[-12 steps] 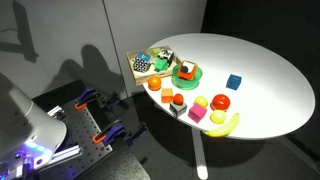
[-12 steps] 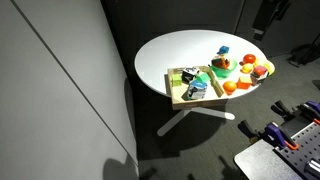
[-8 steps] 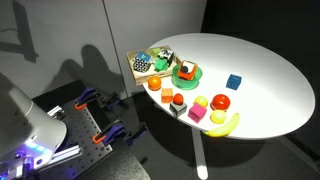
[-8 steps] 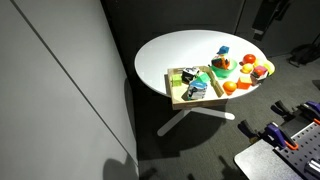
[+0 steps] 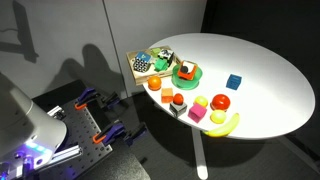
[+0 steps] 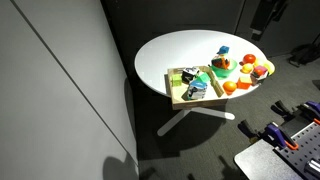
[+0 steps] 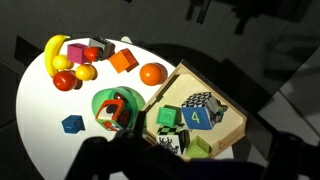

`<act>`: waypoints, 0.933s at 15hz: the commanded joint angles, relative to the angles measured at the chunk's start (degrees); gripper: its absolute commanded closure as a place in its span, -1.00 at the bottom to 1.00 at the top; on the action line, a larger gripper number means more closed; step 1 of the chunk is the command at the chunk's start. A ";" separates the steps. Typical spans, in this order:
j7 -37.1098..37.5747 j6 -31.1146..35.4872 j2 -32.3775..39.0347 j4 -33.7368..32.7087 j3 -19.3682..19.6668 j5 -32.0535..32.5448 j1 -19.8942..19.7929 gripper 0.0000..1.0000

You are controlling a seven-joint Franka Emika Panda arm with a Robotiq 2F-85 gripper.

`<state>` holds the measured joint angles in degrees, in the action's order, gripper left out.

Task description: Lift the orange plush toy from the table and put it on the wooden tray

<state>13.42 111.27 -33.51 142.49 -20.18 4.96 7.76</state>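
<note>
Black shapes at the bottom edge of the wrist view are all that shows there of the pincer (image 7: 200,9), high above the things. Its fingers stand fully apart, and it grips nothing.

Below it, the orange plush toy sits on the white round worktop (image 7: 40,112), just beside a corner of the wooden tray (image 7: 233,128). Whether the two touch is not clear. Both exterior views show the same: the plush (image 5: 155,85) (image 6: 229,88) lies outside the tray (image 5: 133,68) (image 6: 190,101), near the worktop's (image 5: 270,80) (image 6: 170,55) edge.

The tray holds several small pieces, among them a black-and-white chequered object (image 7: 198,100), a blue block with a figure on it (image 7: 201,120) and a green block (image 7: 167,117). Next to the tray stands a round green plate (image 7: 97,101) carrying a mixed-coloured toy.

On the far side of the plush from the tray lies an orange-and-red block (image 7: 123,60). Beyond it comes a cluster with a red apple (image 7: 65,81) and a yellow banana (image 7: 55,47) at the worktop's rim. A blue cube (image 7: 72,124) stands alone, apart from the rest, and shows in an exterior view (image 5: 233,82) too.
</note>
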 commanded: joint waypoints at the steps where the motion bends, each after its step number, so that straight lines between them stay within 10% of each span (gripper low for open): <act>1: -0.23 0.11 3.05 -3.85 2.69 -1.41 1.30 -1.00; 14: -9.21 3.85 16.47 -14.94 9.15 -7.10 0.96 -1.00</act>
<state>8.08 116.42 -20.79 131.28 -13.06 -1.38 8.33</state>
